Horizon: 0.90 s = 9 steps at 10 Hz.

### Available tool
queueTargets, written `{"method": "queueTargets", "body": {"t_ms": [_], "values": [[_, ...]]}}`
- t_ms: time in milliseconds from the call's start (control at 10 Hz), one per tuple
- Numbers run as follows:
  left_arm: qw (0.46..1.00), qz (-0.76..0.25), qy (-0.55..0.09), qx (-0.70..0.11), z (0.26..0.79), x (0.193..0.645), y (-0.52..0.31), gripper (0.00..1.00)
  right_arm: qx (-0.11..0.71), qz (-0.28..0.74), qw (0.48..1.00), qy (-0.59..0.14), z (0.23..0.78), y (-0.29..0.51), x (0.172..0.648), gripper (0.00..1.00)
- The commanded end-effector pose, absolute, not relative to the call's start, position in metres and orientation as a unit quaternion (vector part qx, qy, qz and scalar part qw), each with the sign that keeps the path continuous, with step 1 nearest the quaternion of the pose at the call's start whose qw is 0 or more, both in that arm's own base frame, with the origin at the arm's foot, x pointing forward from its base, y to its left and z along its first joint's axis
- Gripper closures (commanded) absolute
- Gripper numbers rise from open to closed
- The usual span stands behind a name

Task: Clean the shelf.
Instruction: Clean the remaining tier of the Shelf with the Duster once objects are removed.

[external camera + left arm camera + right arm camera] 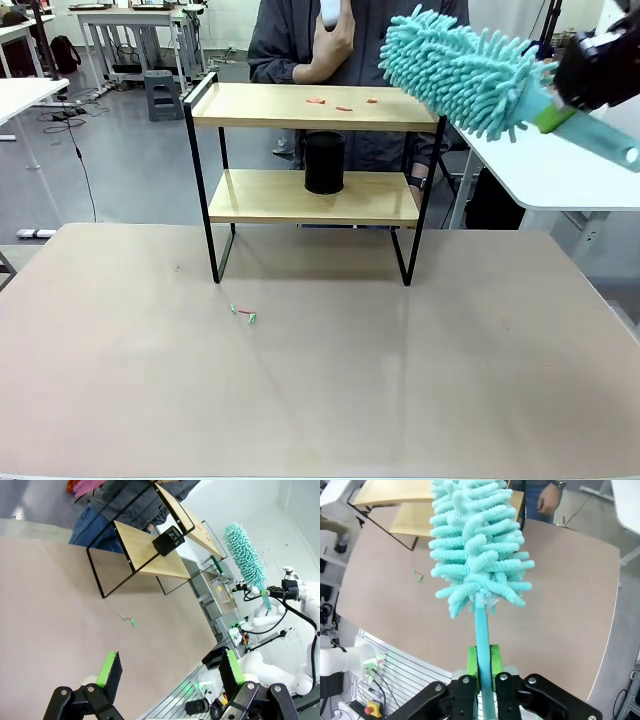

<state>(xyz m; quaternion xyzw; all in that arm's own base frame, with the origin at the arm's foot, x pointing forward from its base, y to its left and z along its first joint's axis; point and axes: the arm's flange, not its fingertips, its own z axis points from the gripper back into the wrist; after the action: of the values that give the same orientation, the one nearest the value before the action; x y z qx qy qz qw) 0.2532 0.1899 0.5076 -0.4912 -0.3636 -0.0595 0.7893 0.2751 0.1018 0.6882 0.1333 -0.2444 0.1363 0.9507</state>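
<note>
Three red scraps (343, 108) lie on the top board of the shelf (260, 105), which stands at the far middle of the counter (420, 380). Your right end effector (484, 664) clamps the duster (460, 72), poised above the shelf's right end. The left end effector (170, 669) gapes wide. Next, lower the duster and sweep that board.

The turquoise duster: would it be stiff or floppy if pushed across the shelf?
The duster probably feels light: the right gripper holds it out by its thin handle alone. Its shaggy strands look soft, so they would likely bend against the shelf rather than scrape. Its handle looks straight, probably stiff.
</note>
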Motion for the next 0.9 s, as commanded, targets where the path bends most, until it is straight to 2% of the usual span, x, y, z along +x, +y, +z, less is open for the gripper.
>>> {"method": "queueTargets", "body": {"t_ms": [0, 200, 400, 800], "values": [[0.782, -0.065, -0.373, -0.495, 0.510, 0.253, 0.189, 0.00, 0.125, 0.140, 0.953, -0.239, 0.682, 0.109, 0.279, 0.88], [0.782, -0.065, -0.373, -0.495, 0.510, 0.253, 0.189, 0.00, 0.075, 0.130, 0.964, -0.220, 0.706, 0.121, 0.297, 0.88], [0.782, -0.065, -0.373, -0.495, 0.510, 0.253, 0.189, 0.00, 0.034, 0.115, 0.969, -0.217, 0.729, 0.150, 0.343, 0.88], [0.782, -0.065, -0.373, -0.495, 0.510, 0.253, 0.189, 0.00, 0.002, 0.051, 0.980, -0.194, 0.707, 0.189, 0.398, 0.88]]}}
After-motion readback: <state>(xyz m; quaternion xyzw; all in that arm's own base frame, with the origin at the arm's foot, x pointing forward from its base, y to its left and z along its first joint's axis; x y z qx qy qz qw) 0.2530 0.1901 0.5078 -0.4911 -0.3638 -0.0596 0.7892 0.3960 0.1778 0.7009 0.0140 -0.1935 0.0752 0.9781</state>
